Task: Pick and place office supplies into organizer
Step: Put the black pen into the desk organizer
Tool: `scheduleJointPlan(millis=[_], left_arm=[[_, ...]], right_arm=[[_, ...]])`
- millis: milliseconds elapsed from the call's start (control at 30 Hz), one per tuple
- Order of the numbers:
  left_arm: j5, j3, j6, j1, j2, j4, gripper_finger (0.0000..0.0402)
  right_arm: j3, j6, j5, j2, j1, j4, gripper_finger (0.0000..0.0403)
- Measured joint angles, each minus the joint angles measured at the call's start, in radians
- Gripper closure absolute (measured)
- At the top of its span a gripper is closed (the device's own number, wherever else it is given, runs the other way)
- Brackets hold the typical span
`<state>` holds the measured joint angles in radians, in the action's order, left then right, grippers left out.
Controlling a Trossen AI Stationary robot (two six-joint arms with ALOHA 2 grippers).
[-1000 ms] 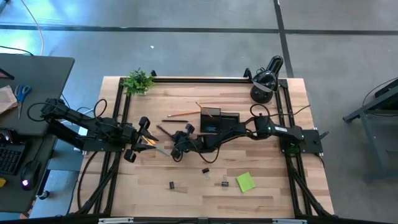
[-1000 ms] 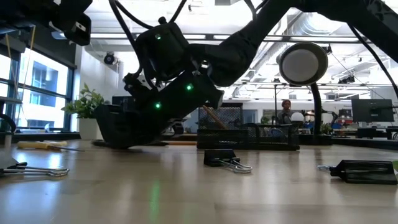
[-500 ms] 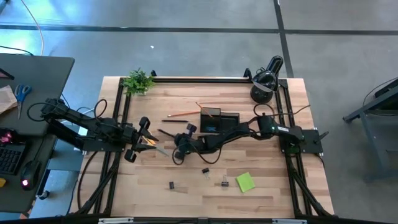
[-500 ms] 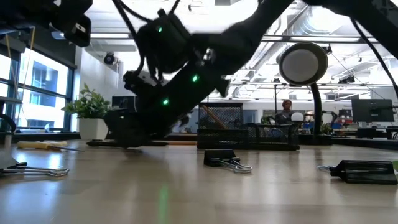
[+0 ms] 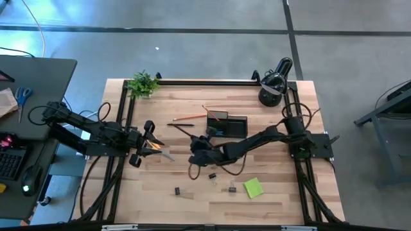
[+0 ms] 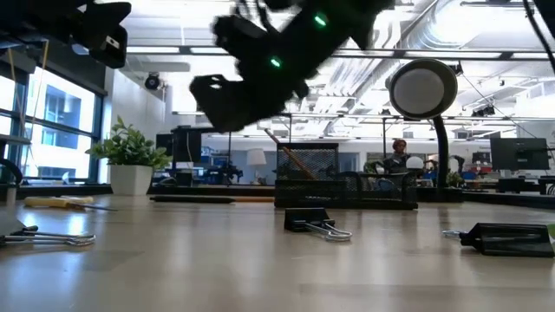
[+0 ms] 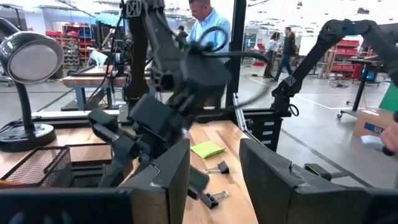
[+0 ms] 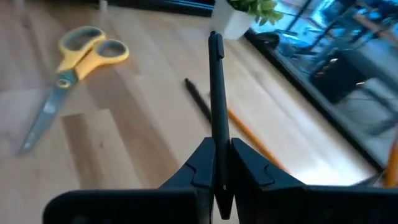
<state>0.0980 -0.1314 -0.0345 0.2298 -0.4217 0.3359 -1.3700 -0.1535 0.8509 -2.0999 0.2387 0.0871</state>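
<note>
right gripper (image 8: 216, 171) clamped on black pen (image 8: 216, 93)

Three clips (image 5: 212, 176), two pens (image 8: 216, 93), two pencils (image 5: 186, 117), two scissors (image 8: 81, 56), one pad (image 5: 253, 187), one organizer (image 5: 237, 122), one lamp (image 5: 273, 86) and one plant (image 5: 142, 83) are being shown

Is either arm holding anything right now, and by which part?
The right gripper pinches the black pen near one end, most of it sticking out ahead. The left gripper holds nothing.
</note>
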Motion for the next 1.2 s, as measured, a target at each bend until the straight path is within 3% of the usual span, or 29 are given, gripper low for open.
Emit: scheduleJointPlan(millis=[200, 300, 567, 733, 1200], left_arm=[[0.0, 0.0, 0.001, 0.0, -0.001, 0.006, 0.0273], [0.006, 0.0, 0.01, 0.0, -0.002, 0.01, 0.0273], [0.011, 0.0, 0.015, 0.0, -0.002, 0.009, 0.0273], [0.078, 0.0, 0.027, 0.0, -0.027, 0.008, 0.0273], [0.11, 0.0, 0.023, 0.0, -0.292, 0.293, 0.0273]], right_arm=[[0.367, 0.087, -0.163, 0.173, -0.018, 0.546, 0.0388], [0.48, 0.109, -0.228, 0.239, -0.029, 0.692, 0.0388], [0.628, 0.112, -0.213, 0.28, -0.027, 0.949, 0.0388], [0.659, 0.171, -0.296, 0.282, -0.022, 1.142, 0.0382], [0.466, 0.189, -0.536, 0.134, -0.02, 1.157, 0.0383]])
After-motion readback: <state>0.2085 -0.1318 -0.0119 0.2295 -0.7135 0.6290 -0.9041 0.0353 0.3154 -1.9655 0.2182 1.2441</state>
